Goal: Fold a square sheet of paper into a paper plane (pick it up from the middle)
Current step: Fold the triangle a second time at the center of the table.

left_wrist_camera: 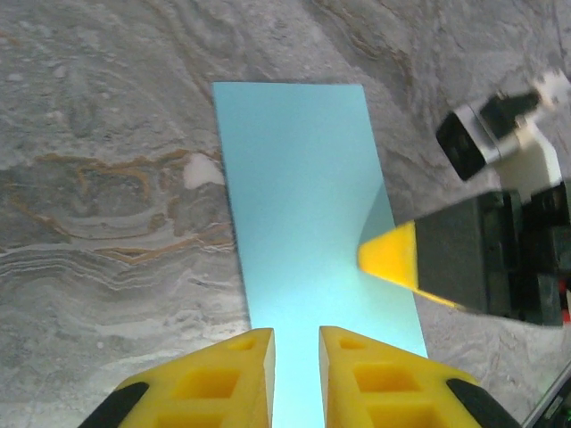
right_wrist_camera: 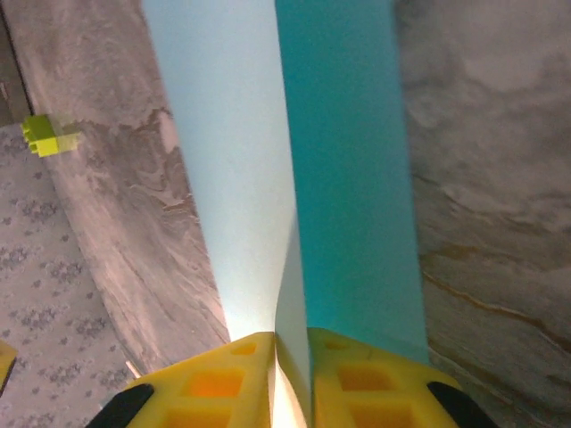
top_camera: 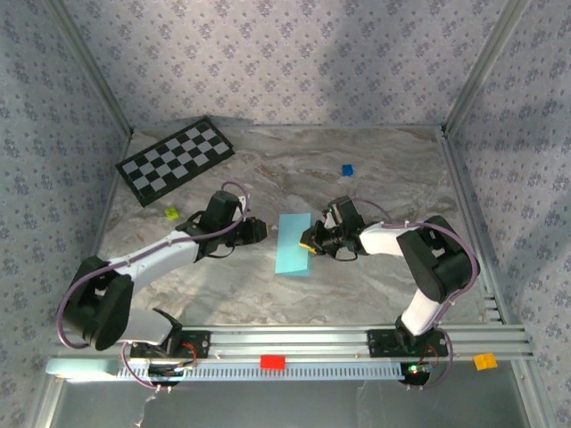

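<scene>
We are seeing the square sheet of paper (top_camera: 293,244), folded into a rectangle, lying mid-surface (top_camera: 375,285) between both arms. The right gripper (right_wrist_camera: 291,343) jaws are seemingly pinching a raised layer at its edge. The left gripper (left_wrist_camera: 296,343) jaws are hovering narrowly spread over the opposite edge.

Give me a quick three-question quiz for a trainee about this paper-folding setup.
1. True or false: the square sheet of paper lies spread as a full square.
2. The paper lies: A) left of both claws, B) between the left claw and right claw, C) right of both.
3. What colour is the small cube beyond the paper?
Key: 1 false, it shows as a narrow rectangle; 2 B; 3 blue.
</scene>
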You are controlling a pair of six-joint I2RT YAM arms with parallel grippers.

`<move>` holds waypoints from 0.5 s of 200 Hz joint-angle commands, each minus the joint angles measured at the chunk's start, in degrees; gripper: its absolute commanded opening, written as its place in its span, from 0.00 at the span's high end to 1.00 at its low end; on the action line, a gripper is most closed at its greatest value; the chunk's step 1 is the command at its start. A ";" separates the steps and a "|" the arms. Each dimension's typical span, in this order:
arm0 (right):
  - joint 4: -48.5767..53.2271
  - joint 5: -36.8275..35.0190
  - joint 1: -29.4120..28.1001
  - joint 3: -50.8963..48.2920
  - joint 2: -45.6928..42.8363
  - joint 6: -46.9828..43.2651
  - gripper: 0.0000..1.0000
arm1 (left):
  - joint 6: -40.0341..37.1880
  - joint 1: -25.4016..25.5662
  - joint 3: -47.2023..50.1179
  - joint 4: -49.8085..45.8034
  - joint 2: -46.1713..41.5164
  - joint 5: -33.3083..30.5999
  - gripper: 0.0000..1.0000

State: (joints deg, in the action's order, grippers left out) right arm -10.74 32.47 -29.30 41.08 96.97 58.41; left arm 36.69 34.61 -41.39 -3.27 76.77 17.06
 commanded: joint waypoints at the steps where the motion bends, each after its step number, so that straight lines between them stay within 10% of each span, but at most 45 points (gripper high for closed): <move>1: 4.40 3.00 0.65 2.68 1.53 -4.32 0.84 | -3.63 1.41 0.32 0.37 -3.27 -0.23 0.80; 100: 8.63 6.14 2.49 5.79 2.61 -8.64 0.83 | -3.93 8.86 4.04 2.27 -7.53 -9.27 0.61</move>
State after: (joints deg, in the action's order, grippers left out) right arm -4.71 36.91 -27.35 45.23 98.80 51.92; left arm 34.94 41.52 -37.39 -1.48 71.50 12.47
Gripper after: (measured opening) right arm 0.168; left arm 0.367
